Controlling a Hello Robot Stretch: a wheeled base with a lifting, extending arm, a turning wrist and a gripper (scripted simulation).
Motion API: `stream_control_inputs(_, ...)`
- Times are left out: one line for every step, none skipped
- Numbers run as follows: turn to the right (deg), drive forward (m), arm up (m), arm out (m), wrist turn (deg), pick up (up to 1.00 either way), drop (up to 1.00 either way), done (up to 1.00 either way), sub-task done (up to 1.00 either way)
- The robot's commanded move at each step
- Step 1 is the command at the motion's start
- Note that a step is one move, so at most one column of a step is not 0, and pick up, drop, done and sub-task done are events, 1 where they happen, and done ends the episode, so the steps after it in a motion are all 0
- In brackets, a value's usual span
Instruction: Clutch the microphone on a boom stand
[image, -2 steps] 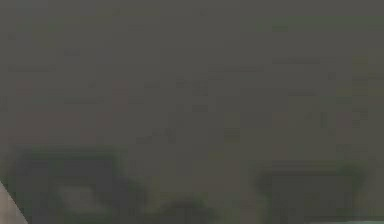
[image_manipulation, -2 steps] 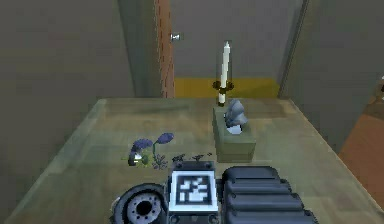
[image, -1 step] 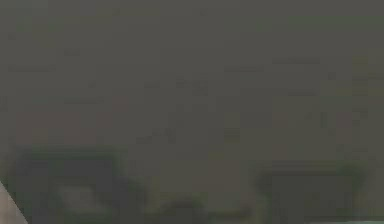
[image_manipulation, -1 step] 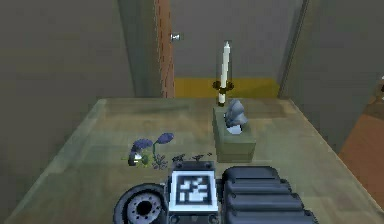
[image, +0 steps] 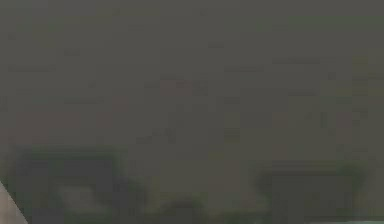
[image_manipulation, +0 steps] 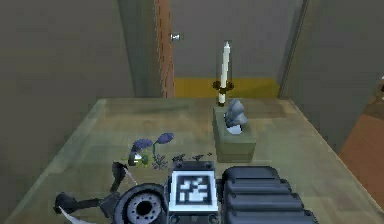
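On the wooden tabletop (image_manipulation: 80, 150) in the arm side view stands a small dark thing with thin bent rods and a yellowish blob at its left end (image_manipulation: 150, 150); it may be the microphone on a boom stand. My gripper (image_manipulation: 78, 206) lies at the bottom left, with its dark body beside the white marked square (image_manipulation: 195, 190). Its thin fingers (image_manipulation: 112, 183) reach up toward the small dark thing. I cannot tell whether the gripper touches it or holds anything.
A white candle in a holder (image_manipulation: 225, 72) stands at the table's far edge, with an olive green box (image_manipulation: 235, 145) carrying a grey figure (image_manipulation: 236, 115) in front of it. A door with a handle (image_manipulation: 176, 37) is behind. The forward view faces a close grey wall (image: 190, 90).
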Motion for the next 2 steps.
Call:
stream_control_inputs(0.0, 0.00, 0.00, 0.00, 45.0, 0.00, 0.00, 0.00, 0.00)
stream_control_inputs(0.0, 0.00, 0.00, 0.00, 0.0, 1.00, 0.00, 0.00, 0.00)
